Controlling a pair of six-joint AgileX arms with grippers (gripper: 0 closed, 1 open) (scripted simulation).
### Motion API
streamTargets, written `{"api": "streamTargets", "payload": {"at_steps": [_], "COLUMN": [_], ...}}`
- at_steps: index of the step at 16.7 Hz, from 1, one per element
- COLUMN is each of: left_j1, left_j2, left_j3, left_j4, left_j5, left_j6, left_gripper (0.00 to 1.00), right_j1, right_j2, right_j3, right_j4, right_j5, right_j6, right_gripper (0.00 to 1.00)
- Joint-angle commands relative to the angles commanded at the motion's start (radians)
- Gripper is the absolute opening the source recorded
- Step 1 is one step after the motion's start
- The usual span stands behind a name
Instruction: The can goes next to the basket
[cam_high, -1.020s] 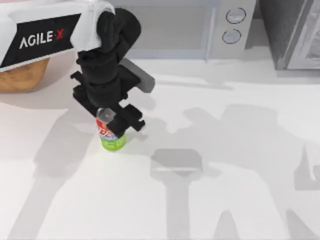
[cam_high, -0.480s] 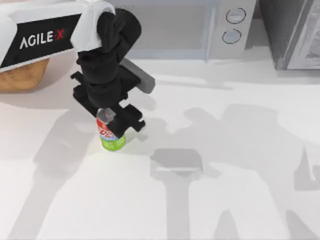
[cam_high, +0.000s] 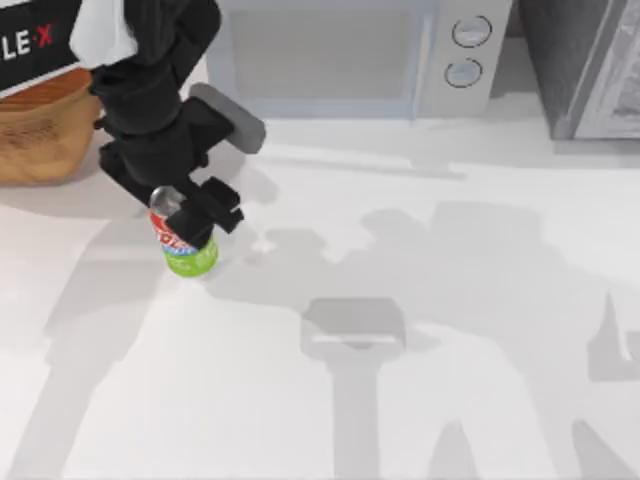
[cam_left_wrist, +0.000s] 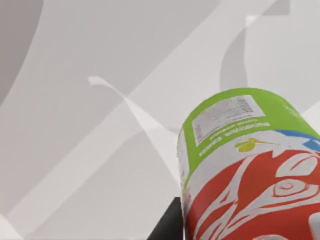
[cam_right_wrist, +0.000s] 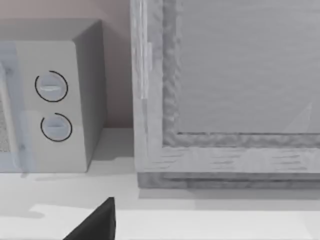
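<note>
One overhead camera and two wrist cameras, each aimed at a different part of the table.

The top view looks down on the white table (cam_high: 420, 400), with the microwave (cam_high: 400, 60) along its far edge and the basket (cam_high: 40, 135) at far left. The left wrist view sits very close above the can (cam_left_wrist: 250, 170), facing the tabletop; both views share that can (cam_high: 185, 245). The right wrist view faces level toward the microwave (cam_right_wrist: 55, 105), sharing its two dials with the top view.
</note>
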Motion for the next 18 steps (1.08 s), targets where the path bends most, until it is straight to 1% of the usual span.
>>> {"api": "streamTargets", "payload": {"at_steps": [3,6,9,11,14,18], "left_j1": [0.161,0.361,0.56,0.658,0.728,0.737], "left_j2": [-0.079,-0.123,-0.115,-0.086,-0.027,-0.011], "left_j3": [-0.006,-0.032,-0.058,-0.068,-0.076,-0.075], "left_j4": [-0.065,-0.109,-0.091,-0.053,0.015,0.031], "left_j5": [0.035,0.046,0.023,0.0,-0.029,-0.036], "left_j6": [0.084,0.119,0.09,0.045,-0.02,-0.037], "left_gripper": [0.0,0.0,0.0,0.0,0.0,0.0], "right_j1": [0.0,0.0,0.0,0.0,0.0,0.0], "right_j2": [0.0,0.0,0.0,0.0,0.0,0.0], "right_j3": [0.0,0.0,0.0,0.0,0.0,0.0], "right_j4": [0.0,0.0,0.0,0.0,0.0,0.0], "right_j5": [0.0,0.0,0.0,0.0,0.0,0.0], "right_j6": [0.0,0.0,0.0,0.0,0.0,0.0], "right_gripper": [1.0,1.0,1.0,1.0,1.0,1.0]}}
